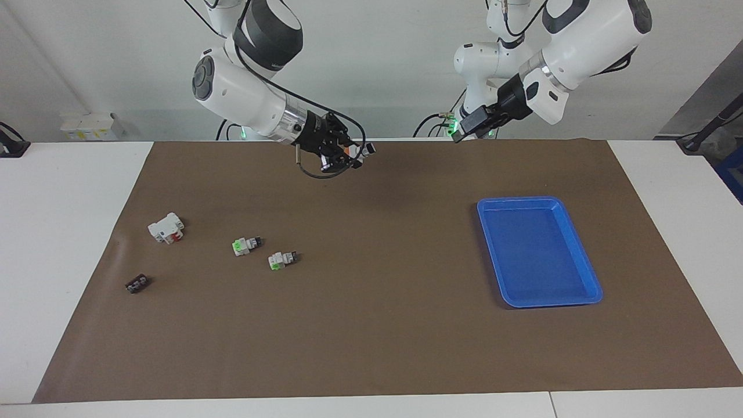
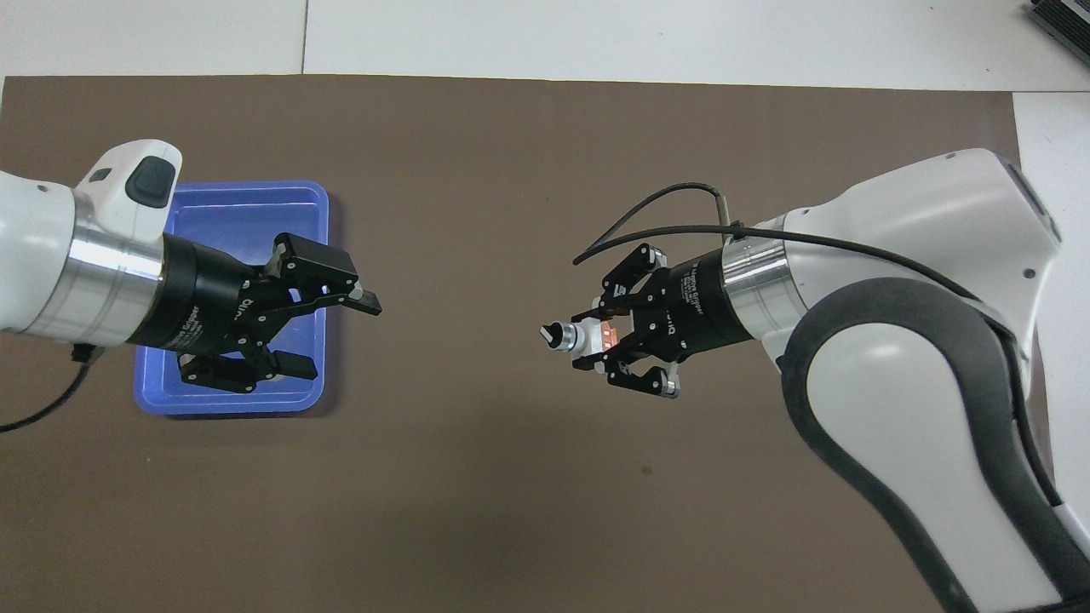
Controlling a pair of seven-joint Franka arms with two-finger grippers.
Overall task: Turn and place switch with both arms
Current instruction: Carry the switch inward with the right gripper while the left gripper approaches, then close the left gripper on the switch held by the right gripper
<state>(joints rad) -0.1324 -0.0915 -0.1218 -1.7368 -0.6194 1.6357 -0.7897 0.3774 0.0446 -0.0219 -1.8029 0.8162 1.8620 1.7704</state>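
Right now the switch (image 2: 581,337) sits clamped in the right end effector (image 2: 603,336), raised in the air above the bare brown mat (image 1: 371,325), over the stretch of mat toward the right arm's end of the desk from the blue tray (image 1: 586,273). Its black end juts out from the fingertips toward the tray's side, and its orange face shows between the fingers in the overhead view.

The left end effector (image 2: 339,334) is also raised, its fingers spread apart with nothing between them, and it points at the switch with a clear gap between the two. From above it covers the tray's edge nearer the switch.

Resting on the mat, well apart from the tray toward the right arm's end, are two white blocks with green faces (image 1: 246,245) (image 1: 282,259), a larger white block with red (image 1: 166,227), and a small dark piece (image 1: 137,284).
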